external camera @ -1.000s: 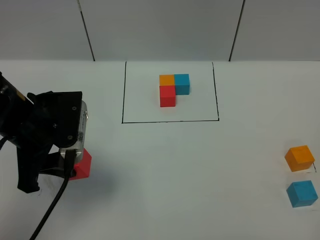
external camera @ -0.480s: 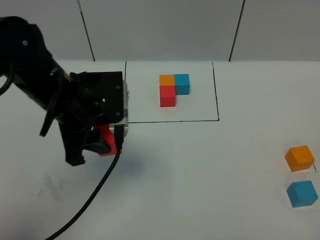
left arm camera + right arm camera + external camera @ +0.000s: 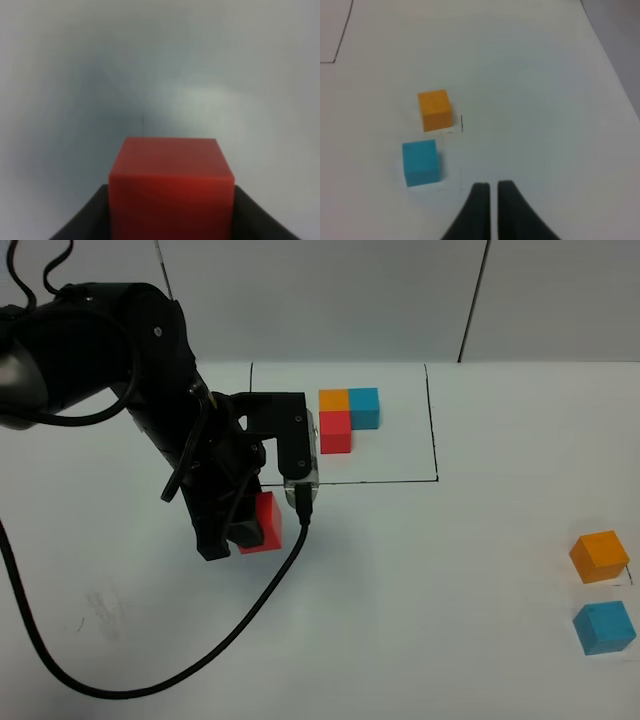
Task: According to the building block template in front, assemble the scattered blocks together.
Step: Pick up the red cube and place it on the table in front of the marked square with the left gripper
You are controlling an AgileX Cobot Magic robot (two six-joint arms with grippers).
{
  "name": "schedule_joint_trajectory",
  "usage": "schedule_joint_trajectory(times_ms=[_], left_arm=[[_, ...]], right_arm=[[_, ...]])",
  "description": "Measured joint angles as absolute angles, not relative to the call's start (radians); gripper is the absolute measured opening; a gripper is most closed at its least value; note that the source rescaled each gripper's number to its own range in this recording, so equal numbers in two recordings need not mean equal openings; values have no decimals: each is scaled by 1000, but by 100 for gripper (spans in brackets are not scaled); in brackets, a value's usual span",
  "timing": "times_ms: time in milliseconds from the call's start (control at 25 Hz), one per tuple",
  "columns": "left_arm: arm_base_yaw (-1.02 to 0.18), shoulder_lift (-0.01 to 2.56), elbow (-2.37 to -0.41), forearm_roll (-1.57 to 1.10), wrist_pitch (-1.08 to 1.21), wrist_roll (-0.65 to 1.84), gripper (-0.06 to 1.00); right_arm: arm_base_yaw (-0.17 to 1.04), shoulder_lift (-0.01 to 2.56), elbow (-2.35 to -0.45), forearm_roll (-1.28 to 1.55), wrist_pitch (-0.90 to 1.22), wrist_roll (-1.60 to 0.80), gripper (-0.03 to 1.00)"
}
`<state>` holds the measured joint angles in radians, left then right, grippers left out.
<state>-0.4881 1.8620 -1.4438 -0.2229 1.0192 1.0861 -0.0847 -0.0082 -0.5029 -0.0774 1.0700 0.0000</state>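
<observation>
The template (image 3: 342, 416) is an L of joined orange, blue and red cubes inside a thin black rectangle at the back middle of the table. My left gripper (image 3: 252, 528) is shut on the loose red cube (image 3: 266, 523), held just in front of the frame's front-left corner; the cube fills the left wrist view (image 3: 171, 187) between the dark fingers. The loose orange cube (image 3: 600, 556) and light blue cube (image 3: 604, 627) sit at the right edge; both show in the right wrist view, orange (image 3: 435, 109) and blue (image 3: 421, 162). My right gripper (image 3: 492, 187) is shut and empty, near them.
The left arm's black cable (image 3: 170, 665) trails across the white table toward the front left. A grey panelled wall (image 3: 320, 300) stands behind the table. The black frame line (image 3: 340, 482) runs along the template's front.
My left gripper has carried the red cube from the front left of the table rightward to just in front of the frame's left corner. The orange and blue cubes have not moved.
</observation>
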Motion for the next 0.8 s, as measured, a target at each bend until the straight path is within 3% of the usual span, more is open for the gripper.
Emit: schedule_joint_trajectory(times_ms=[800], left_arm=[[-491,2072,-1532,-219,926,1080,50]], right_arm=[[-85,-8,-502,-77,1070,0,1]])
